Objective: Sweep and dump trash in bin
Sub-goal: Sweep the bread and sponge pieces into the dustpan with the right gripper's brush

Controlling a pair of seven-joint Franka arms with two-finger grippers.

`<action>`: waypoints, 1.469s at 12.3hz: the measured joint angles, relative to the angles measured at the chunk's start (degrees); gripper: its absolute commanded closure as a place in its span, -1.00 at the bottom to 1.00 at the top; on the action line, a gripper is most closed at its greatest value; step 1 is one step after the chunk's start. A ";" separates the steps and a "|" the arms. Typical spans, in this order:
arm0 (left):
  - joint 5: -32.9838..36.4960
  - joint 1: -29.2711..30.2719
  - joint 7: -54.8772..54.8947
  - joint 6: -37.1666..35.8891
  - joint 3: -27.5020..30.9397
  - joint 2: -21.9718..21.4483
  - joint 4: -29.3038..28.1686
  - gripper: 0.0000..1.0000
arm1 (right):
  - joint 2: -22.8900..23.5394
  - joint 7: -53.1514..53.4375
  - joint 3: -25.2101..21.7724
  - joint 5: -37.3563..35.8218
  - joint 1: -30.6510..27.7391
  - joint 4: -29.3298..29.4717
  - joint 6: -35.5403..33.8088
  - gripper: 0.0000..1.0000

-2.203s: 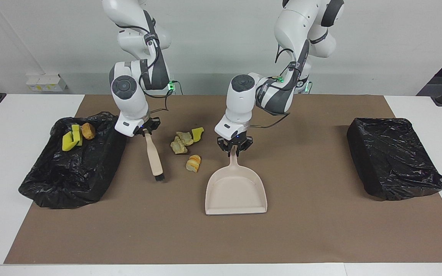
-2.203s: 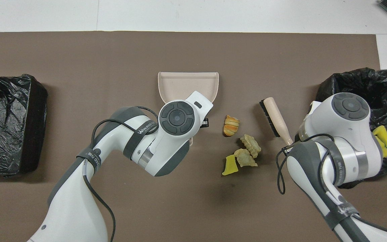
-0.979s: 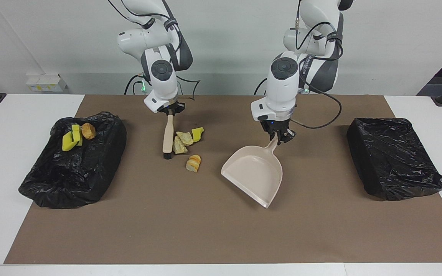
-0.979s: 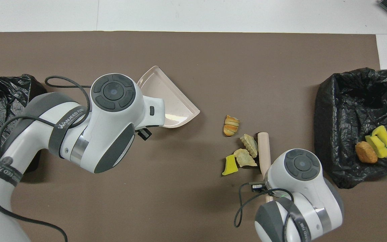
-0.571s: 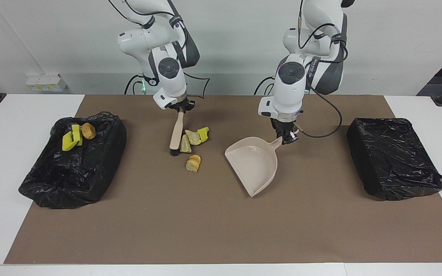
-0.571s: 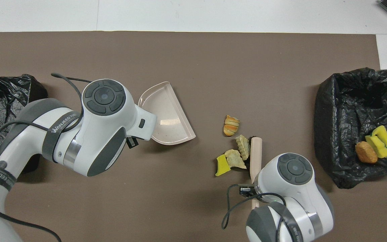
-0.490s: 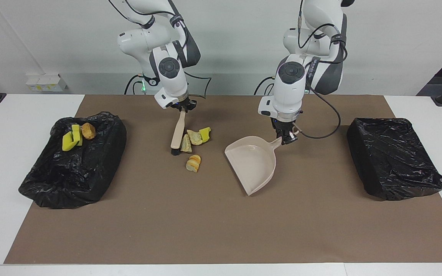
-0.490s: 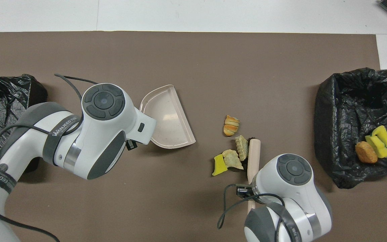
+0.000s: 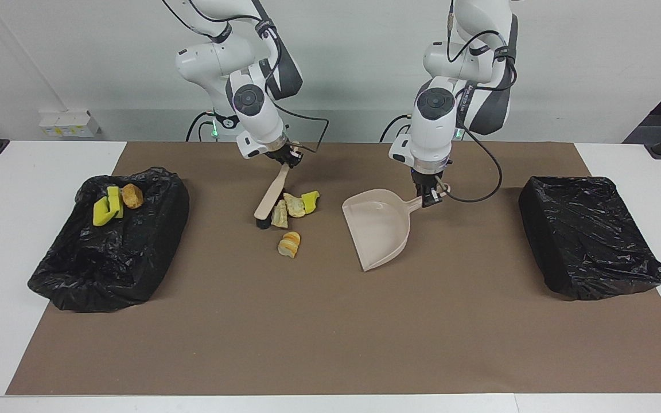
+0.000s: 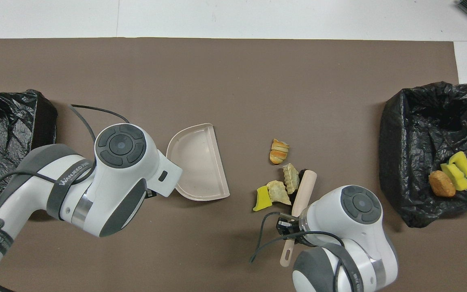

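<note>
My right gripper (image 9: 286, 157) (image 10: 287, 227) is shut on the handle of the beige brush (image 9: 269, 198) (image 10: 303, 192). Its black bristles (image 9: 261, 223) sit on the mat against the trash: two tan chunks (image 9: 279, 215) (image 10: 290, 178), a yellow sponge piece (image 9: 310, 201) (image 10: 262, 199), and an orange-streaked chunk (image 9: 289, 244) (image 10: 279, 151) a little apart. My left gripper (image 9: 429, 197) is shut on the handle of the beige dustpan (image 9: 379, 228) (image 10: 198, 162). The pan's open mouth faces the scraps across a strip of bare mat. The bin (image 9: 95, 269) (image 10: 395, 162) at the right arm's end holds yellow sponges (image 9: 107, 207) (image 10: 456, 170) and a brown chunk (image 9: 132, 195) (image 10: 441, 183).
A second black-bagged bin (image 9: 588, 235) (image 10: 6, 142) stands at the left arm's end of the brown mat (image 9: 330, 332). White table borders the mat. In the overhead view the left arm's body hides its own gripper and the pan's handle.
The brush has swung and nudged three scraps toward the dustpan. The dustpan has turned its mouth toward the scraps and drawn nearer to the robots.
</note>
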 measured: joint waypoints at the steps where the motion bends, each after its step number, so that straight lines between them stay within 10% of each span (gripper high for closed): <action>1: 0.00 0.00 0.23 0.98 0.00 -0.73 -1.29 1.00 | 0.81 2.85 0.02 0.13 1.61 0.43 1.31 1.00; 10: 0.00 0.00 -0.49 3.35 -0.12 -1.95 -4.10 1.00 | 18.30 2.10 2.58 2.91 11.01 21.61 4.73 1.00; 18: 0.00 0.00 -1.66 3.34 -0.18 -2.01 -4.28 1.00 | 17.95 -17.07 3.06 1.19 6.00 28.18 -5.78 1.00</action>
